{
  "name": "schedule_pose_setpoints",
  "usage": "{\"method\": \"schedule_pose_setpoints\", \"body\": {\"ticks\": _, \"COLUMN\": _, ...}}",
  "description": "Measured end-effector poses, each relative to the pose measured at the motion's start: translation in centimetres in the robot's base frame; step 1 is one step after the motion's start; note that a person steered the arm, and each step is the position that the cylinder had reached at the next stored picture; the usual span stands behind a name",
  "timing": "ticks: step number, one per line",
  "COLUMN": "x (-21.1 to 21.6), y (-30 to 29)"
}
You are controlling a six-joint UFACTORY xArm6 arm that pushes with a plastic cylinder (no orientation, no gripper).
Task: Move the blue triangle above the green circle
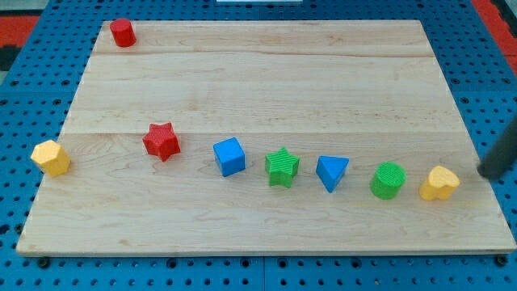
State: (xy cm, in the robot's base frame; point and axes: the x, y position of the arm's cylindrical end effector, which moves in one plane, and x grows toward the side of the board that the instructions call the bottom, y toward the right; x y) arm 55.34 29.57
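The blue triangle lies on the wooden board at the lower right of the middle. The green circle sits just to its right, a small gap between them. My tip comes in from the view's right edge and stands at the board's right edge, right of the yellow heart block. The tip touches no block and is well right of the green circle.
A green star and a blue cube lie left of the triangle. A red star lies further left. A yellow hexagon sits at the left edge. A red cylinder stands at the top left corner.
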Motion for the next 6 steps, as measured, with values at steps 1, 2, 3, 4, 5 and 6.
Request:
{"method": "schedule_pose_setpoints", "body": {"ticks": 1, "x": 6.2, "y": -4.6}}
{"method": "schedule_pose_setpoints", "body": {"ticks": 2, "x": 1.2, "y": -16.9}}
{"method": "schedule_pose_setpoints", "body": {"ticks": 3, "x": -0.2, "y": -21.4}}
{"method": "schedule_pose_setpoints", "body": {"ticks": 4, "x": -4.5, "y": -21.5}}
{"method": "schedule_pose_setpoints", "body": {"ticks": 5, "x": -8.1, "y": -19.4}}
{"method": "schedule_pose_setpoints", "body": {"ticks": 6, "x": -5.0, "y": -19.8}}
